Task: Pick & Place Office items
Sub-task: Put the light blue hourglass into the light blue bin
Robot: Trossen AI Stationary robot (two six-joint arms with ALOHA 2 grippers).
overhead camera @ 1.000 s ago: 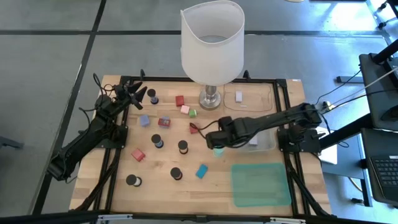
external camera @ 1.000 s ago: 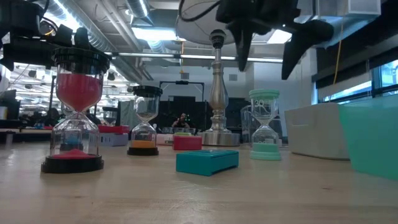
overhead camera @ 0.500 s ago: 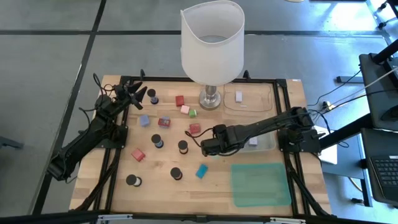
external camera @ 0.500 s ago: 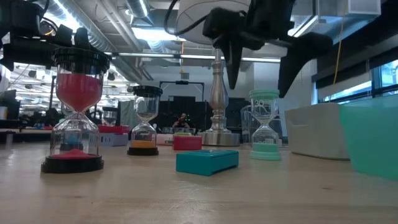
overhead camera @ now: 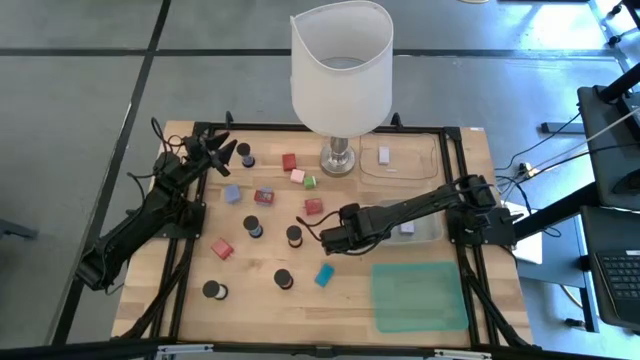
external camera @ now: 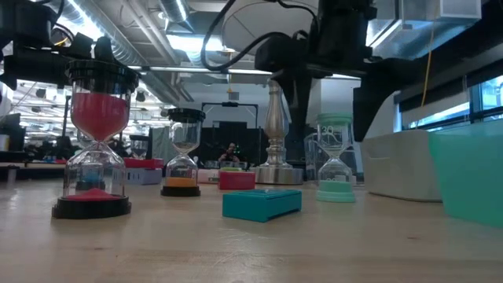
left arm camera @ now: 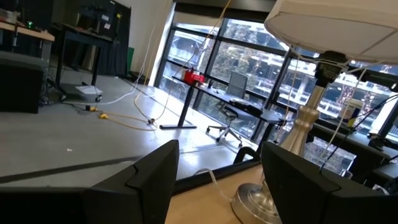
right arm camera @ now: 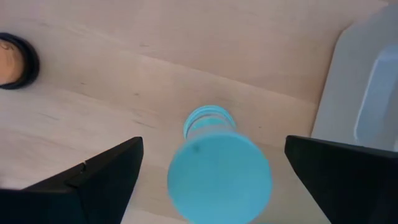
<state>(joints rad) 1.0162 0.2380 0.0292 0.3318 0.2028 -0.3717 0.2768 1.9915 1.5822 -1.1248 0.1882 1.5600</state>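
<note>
We found right gripper [right arm camera: 211,171] spread wide above mint-green hourglass [right arm camera: 219,171], round-capped, clear-glass, beside grey tray [right arm camera: 364,93]. Left gripper [left arm camera: 217,180] partly parted, grasping nothing, near lamp [left arm camera: 298,130].

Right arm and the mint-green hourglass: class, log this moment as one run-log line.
right tool: open, straddling mint-green hourglass from above | hourglass: upright on table, not gripped | left tool: parked far-left, holding nothing
</note>
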